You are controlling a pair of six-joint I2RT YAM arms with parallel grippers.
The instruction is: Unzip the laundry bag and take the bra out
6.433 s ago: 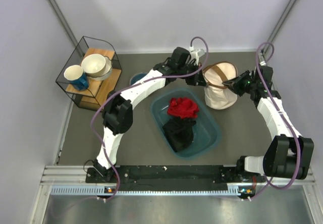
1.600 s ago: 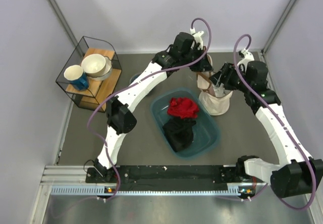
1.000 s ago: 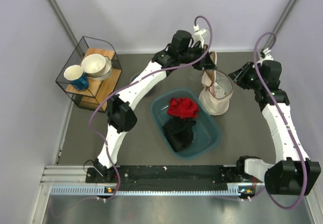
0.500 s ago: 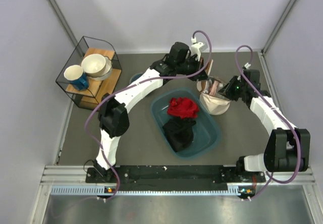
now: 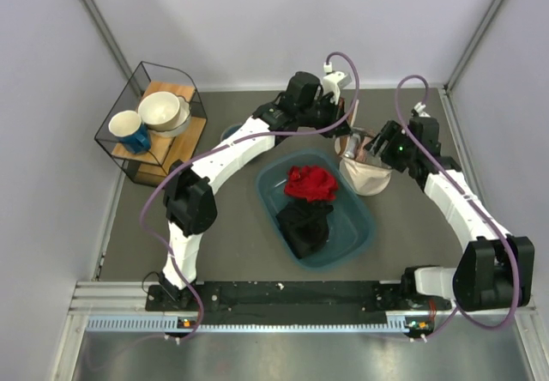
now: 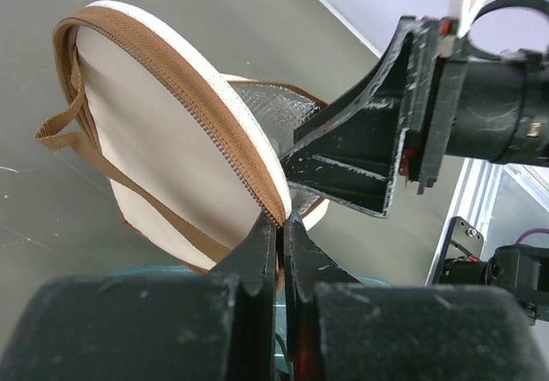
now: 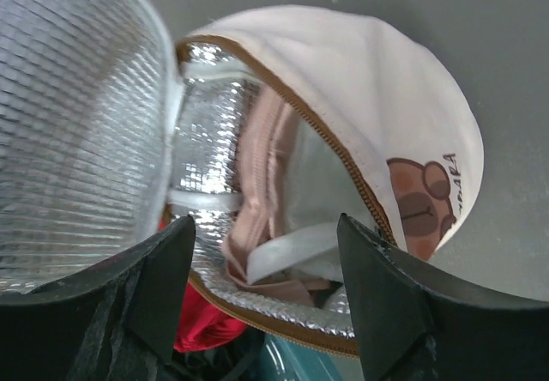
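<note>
The cream laundry bag (image 5: 367,178) stands upright next to the tub, its round lid (image 6: 171,132) unzipped and lifted. My left gripper (image 6: 281,220) is shut on the brown zipper edge of that lid and holds it up. The pale pink bra (image 7: 257,188) shows inside the bag's silver-lined mouth, folded against a white band. My right gripper (image 7: 270,265) is open at the mouth, one finger on either side of the bra, touching nothing. In the top view the right gripper (image 5: 375,147) sits just above the bag, close to the left gripper (image 5: 346,129).
A teal plastic tub (image 5: 356,226) in the middle holds a red cloth (image 5: 310,182) and a black cloth (image 5: 304,222); its rim touches the bag. A wire rack (image 5: 129,162) at the left holds a blue mug and a bowl.
The right arm was already at the bag's mouth and its jaws opened. The left gripper kept its hold on the lid, and the bag sank lower.
</note>
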